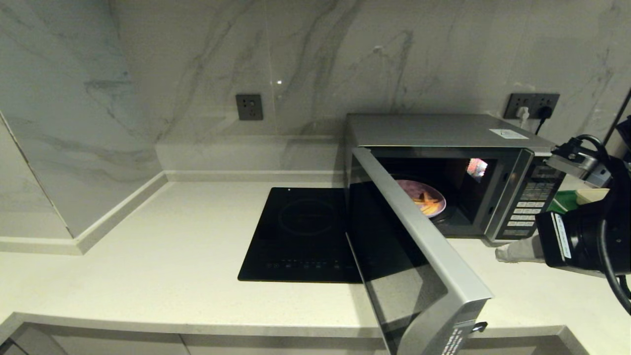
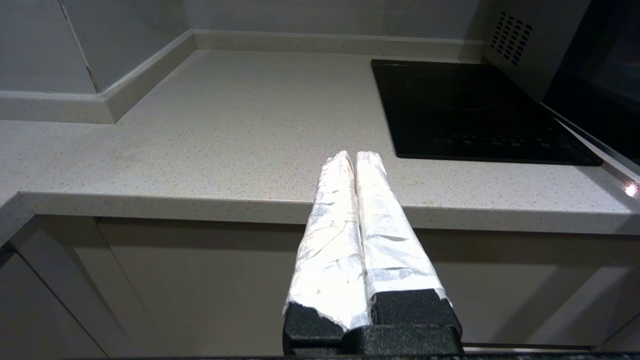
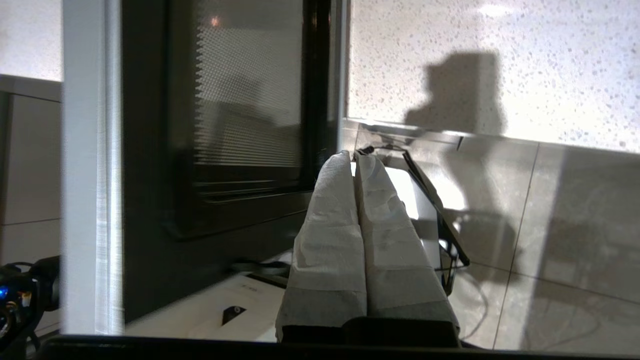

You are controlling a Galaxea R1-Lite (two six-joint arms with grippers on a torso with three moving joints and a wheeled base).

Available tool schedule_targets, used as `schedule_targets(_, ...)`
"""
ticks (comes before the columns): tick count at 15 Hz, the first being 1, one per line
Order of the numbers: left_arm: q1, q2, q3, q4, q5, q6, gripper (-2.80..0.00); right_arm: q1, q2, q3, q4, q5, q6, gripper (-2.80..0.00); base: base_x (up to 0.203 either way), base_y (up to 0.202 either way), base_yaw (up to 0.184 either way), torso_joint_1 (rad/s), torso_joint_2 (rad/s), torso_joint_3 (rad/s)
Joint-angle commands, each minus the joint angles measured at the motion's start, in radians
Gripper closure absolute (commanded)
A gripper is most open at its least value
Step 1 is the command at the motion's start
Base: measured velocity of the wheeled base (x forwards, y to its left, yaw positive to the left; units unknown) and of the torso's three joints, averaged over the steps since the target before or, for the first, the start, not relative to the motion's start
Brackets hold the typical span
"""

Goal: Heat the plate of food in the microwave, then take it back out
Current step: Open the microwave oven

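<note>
The plate (image 1: 421,196) is seen inside the open microwave (image 1: 443,143) — right gripper (image 1: 503,254) at 3 o'clock, left gripper (image 2: 350,157) parked; both pairs of fingers pressed together, empty.

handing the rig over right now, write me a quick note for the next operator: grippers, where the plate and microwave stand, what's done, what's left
Left gripper: shut, empty, parked in front of the counter edge, left of the cooktop.
Right gripper: shut, empty, above the counter just in front of the microwave's button panel.
Microwave: door swung wide open.
Plate of food: inside the cavity, on the turntable.
Done: plate is in the microwave. Whether it has been heated cannot be told from this moment.
Left: if not heated, close the door and run it; otherwise reach in, take the plate out and set it on the counter.
</note>
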Motion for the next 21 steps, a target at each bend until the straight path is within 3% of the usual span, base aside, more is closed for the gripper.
schedule_targets(1,0.0,0.0,0.0,0.0,0.0,0.0,0.0,0.003,-0.003,0.003,0.002,0.005,0.0,0.0,0.0,0.0,0.0,0.0,0.0,0.0)
schedule_targets(6,0.0,0.0,-0.001,0.0,0.0,0.0,0.0,0.082,0.061,-0.033,-0.063,0.003,-0.041,0.0,0.0,0.0,0.0,0.0,0.0,0.0)
schedule_targets(13,0.0,0.0,0.0,0.0,0.0,0.0,0.0,0.329,0.256,-0.201,-0.075,-0.069,-0.078,0.0,0.0,0.0,0.0,0.0,0.0,0.0)
schedule_targets(21,0.0,0.0,0.0,0.0,0.0,0.0,0.0,0.38,0.281,-0.218,-0.073,-0.071,-0.072,0.0,0.0,0.0,0.0,0.0,0.0,0.0)
